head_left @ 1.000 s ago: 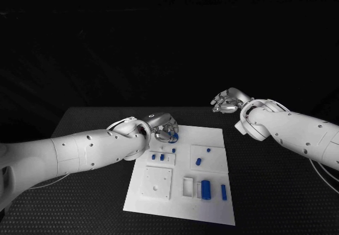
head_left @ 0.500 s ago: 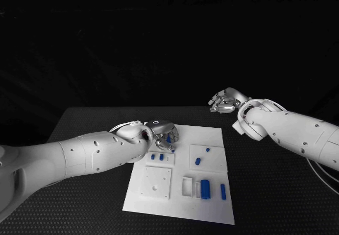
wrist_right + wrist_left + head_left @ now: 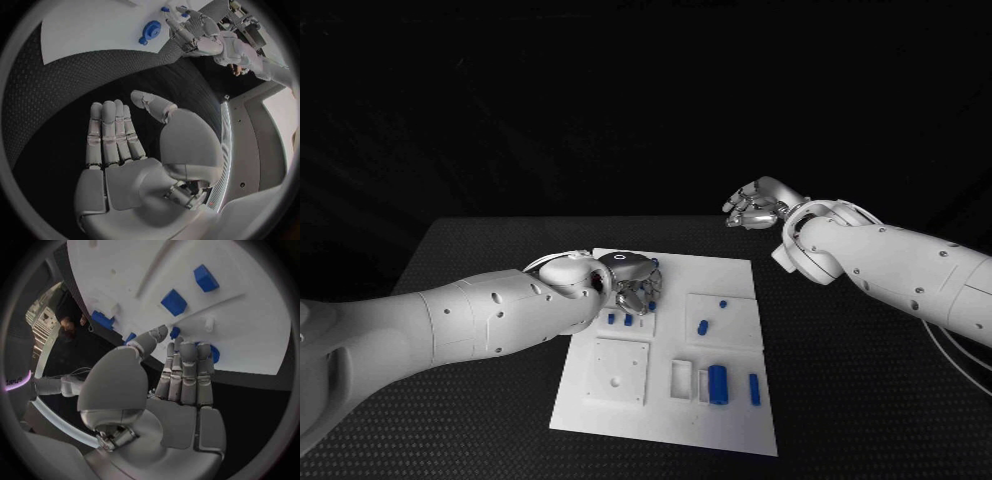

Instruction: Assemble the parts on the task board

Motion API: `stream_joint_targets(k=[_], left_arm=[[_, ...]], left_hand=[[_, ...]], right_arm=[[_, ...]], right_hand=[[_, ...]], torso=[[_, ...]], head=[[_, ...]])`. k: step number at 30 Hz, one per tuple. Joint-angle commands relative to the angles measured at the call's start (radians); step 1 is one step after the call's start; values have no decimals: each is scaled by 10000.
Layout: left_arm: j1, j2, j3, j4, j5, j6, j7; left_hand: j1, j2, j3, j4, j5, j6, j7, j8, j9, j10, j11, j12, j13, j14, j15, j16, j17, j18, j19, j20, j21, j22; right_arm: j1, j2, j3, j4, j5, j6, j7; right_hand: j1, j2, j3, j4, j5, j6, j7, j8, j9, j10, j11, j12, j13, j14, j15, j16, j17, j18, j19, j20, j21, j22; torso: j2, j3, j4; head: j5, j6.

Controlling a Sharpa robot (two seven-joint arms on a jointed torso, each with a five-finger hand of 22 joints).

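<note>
White board (image 3: 733, 390) lay mid-table, blue parts (image 3: 718, 383) scattered on it. Left hand (image 3: 635, 282) had sunk lower onto its far corner, fingers bent, holding nothing. Right hand (image 3: 759, 205) stayed raised beyond, open, empty. No writing readable.

My left hand (image 3: 630, 279) drew back along the task board (image 3: 733, 420) toward me and stopped just short of two small blue parts (image 3: 619, 319) ahead of its fingertips.
</note>
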Motion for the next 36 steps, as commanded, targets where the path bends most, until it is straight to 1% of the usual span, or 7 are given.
stream_joint_targets(k=[1, 11, 17, 24, 30, 34, 36], left_arm=[[0, 54, 6, -7, -186, 224, -113], [-81, 82, 7, -261, -186, -233, -97], [-83, 125, 8, -312, -149, -318, -77], [-99, 198, 8, -367, -77, -185, -23], [-183, 261, 8, -401, -40, -241, -117], [-289, 378, 9, -514, -39, -371, -280], [-324, 423, 10, -549, -39, -274, -304]], left_hand=[[3, 123, 1, -87, 39, 76, -6, 52, -25, 78, 0, -44, -12, 78, -4, 100, 26, 166, 57, -240, 78, 225], [115, 561, 160, -133, 105, 196, 115, 173, -122, 245, 1, -67, -18, 221, -8, 284, 33, 245, 216, -255, 217, 204], [63, 587, 163, -110, 82, 171, 147, 175, -168, 212, 33, -122, -42, 259, 20, 310, 18, 263, 243, -238, 236, 194], [-71, 551, 131, -38, -15, 115, 123, 176, -239, 191, 90, -187, -73, 301, 75, 351, -4, 298, 261, -186, 240, 179], [-130, 512, 109, -10, -81, 77, 109, 175, -275, 200, 100, -208, -82, 292, 86, 352, -23, 317, 255, -168, 236, 175], [-165, 512, 103, 19, -93, 63, 113, 179, -294, 204, 105, -219, -87, 287, 91, 351, -35, 328, 261, -162, 237, 173], [-176, 513, 102, 30, -93, 67, 119, 185, -298, 205, 105, -223, -89, 287, 92, 351, -39, 332, 263, -160, 237, 172]], right_arm=[[-2, -5, 5, 33, -59, 78, 103], [-2, -28, 5, 96, -77, 104, 121], [-2, -28, 5, 104, -92, 96, 117], [-2, -27, 5, 101, -95, 102, 113], [-2, -25, 5, 107, -98, 101, 114], [-2, -26, 5, 110, -99, 111, 114], [-2, -24, 5, 121, -99, 105, 116]], right_hand=[[-49, 21, -38, -19, 45, -77, 24, 65, -12, 21, 33, 34, -18, -77, 0, 46, -15, -6, -10, 8, -35, 220], [-46, 14, -40, -27, 47, -80, 25, 65, -15, 19, 33, 36, -23, -78, -1, 49, -21, -6, -10, 7, -35, 219], [-37, 9, -38, -36, 48, -82, 25, 65, -16, 17, 33, 37, -26, -81, -1, 50, -25, -6, -12, 5, -35, 220], [-35, 12, -37, -37, 49, -81, 25, 66, -17, 18, 33, 39, -28, -81, -1, 52, -28, -6, -12, 5, -35, 219], [-32, 15, -36, -39, 50, -81, 25, 68, -18, 19, 33, 41, -30, -82, -1, 54, -31, -6, -12, 5, -35, 219], [-33, 16, -37, -39, 50, -80, 25, 69, -19, 19, 33, 42, -31, -82, -1, 56, -33, -6, -12, 6, -35, 219], [-33, 17, -37, -39, 50, -80, 25, 69, -19, 19, 33, 43, -32, -82, -1, 56, -34, -6, -12, 6, -35, 219]], torso=[[0, 0, 5], [-2, 8, 6], [-13, 8, 12], [-12, 8, -4], [-14, 6, 13], [-16, 4, 13], [-15, 6, 11]], head=[[-1, -19], [-18, -14], [-16, -20], [-11, -49], [-28, -44], [-36, -62], [-32, -58]])
